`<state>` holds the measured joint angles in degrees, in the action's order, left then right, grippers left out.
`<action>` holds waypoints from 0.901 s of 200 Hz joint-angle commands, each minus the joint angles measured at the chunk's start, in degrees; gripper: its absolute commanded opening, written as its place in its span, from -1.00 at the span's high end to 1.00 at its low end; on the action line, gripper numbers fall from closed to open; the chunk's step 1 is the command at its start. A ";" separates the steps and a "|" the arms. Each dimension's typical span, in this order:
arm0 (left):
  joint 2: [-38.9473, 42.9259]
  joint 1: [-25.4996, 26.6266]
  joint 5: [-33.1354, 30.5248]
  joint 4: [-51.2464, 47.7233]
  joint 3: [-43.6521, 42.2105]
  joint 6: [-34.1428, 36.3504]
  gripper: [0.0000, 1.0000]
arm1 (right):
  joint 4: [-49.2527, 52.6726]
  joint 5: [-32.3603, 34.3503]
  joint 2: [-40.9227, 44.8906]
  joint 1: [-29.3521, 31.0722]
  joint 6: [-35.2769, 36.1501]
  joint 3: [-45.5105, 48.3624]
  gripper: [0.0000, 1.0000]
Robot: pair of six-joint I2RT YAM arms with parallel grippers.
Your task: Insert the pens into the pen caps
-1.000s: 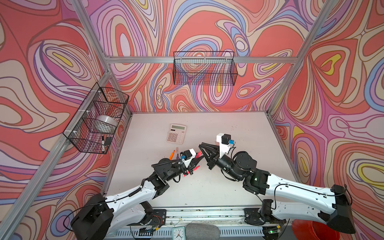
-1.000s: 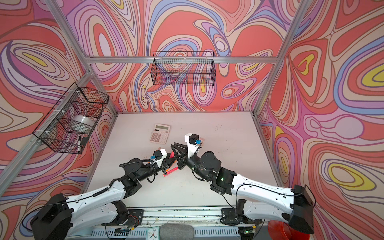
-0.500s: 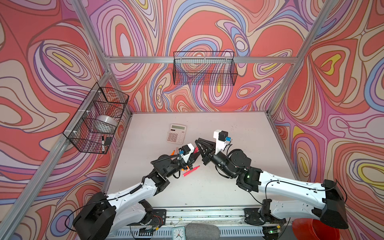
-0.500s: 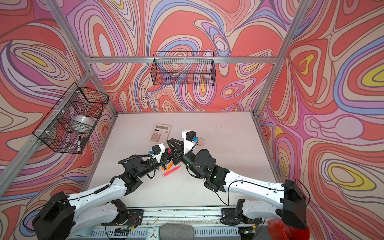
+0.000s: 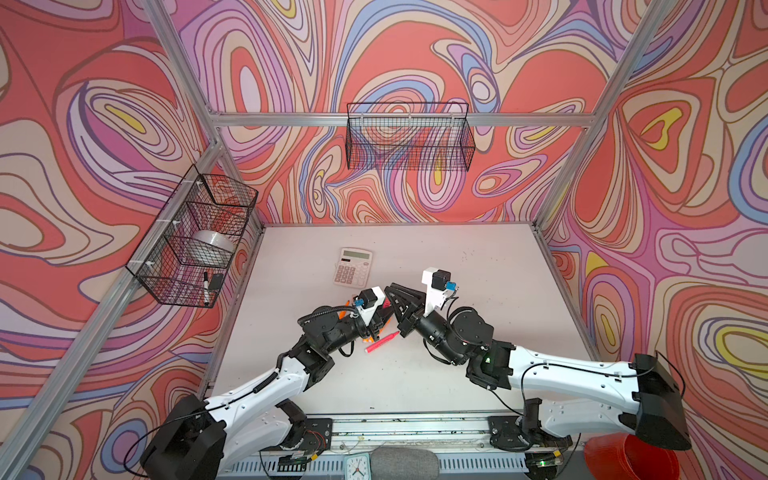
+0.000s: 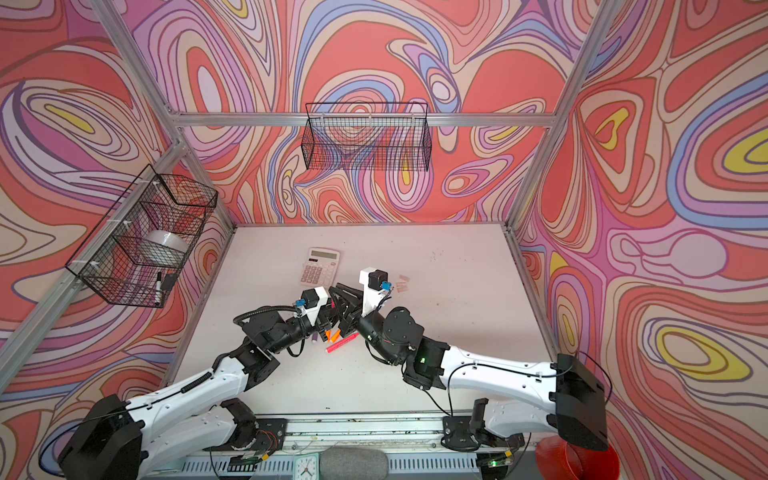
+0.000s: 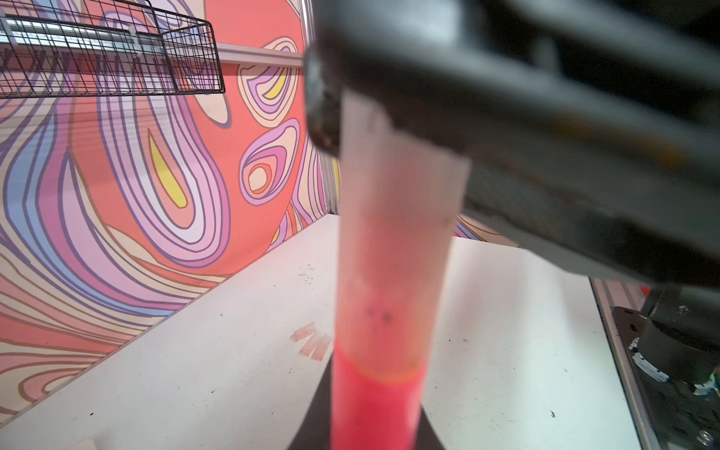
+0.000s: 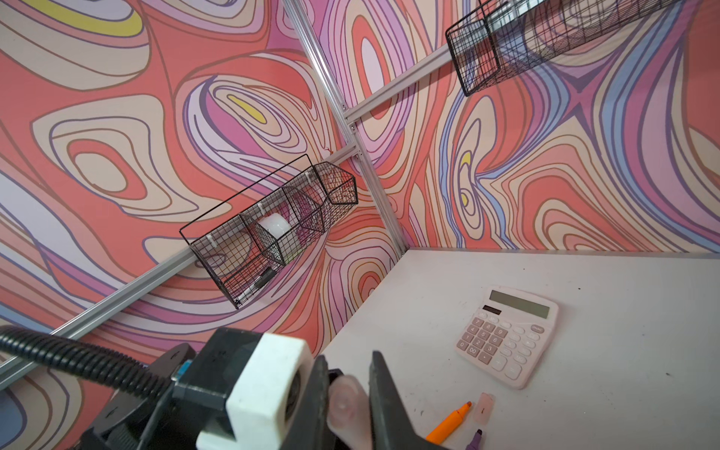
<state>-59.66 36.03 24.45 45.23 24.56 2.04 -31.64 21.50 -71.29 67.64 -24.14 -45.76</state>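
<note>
In both top views the left gripper [image 5: 379,321] and right gripper [image 5: 392,296] meet just in front of the calculator [image 6: 321,267].

Left wrist view: the left gripper is closed on a pink-red pen [image 7: 374,405], and a pale cap [image 7: 393,253] sits over its end (rather blurred).

Right wrist view: the right gripper [image 8: 349,374] is clamped on this cap. An orange pen [image 8: 450,422] lies near the calculator.

A pink calculator [image 5: 353,267] lies on the tabletop [image 5: 478,257]. 2 wire baskets [image 5: 409,137] hang on the walls [image 5: 415,50]; the side basket [image 5: 166,266] holds a roll [image 5: 214,245] and a marker [image 5: 205,284].
</note>
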 commanded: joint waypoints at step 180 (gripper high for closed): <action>17.26 -5.21 6.64 -11.63 -6.58 -20.61 1.00 | 29.42 -14.54 13.42 -1.45 -0.34 5.68 -0.05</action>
<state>-46.04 28.49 27.11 39.51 21.98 -15.77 -1.50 12.19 -60.84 69.06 -26.15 -41.32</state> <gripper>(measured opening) 0.177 0.515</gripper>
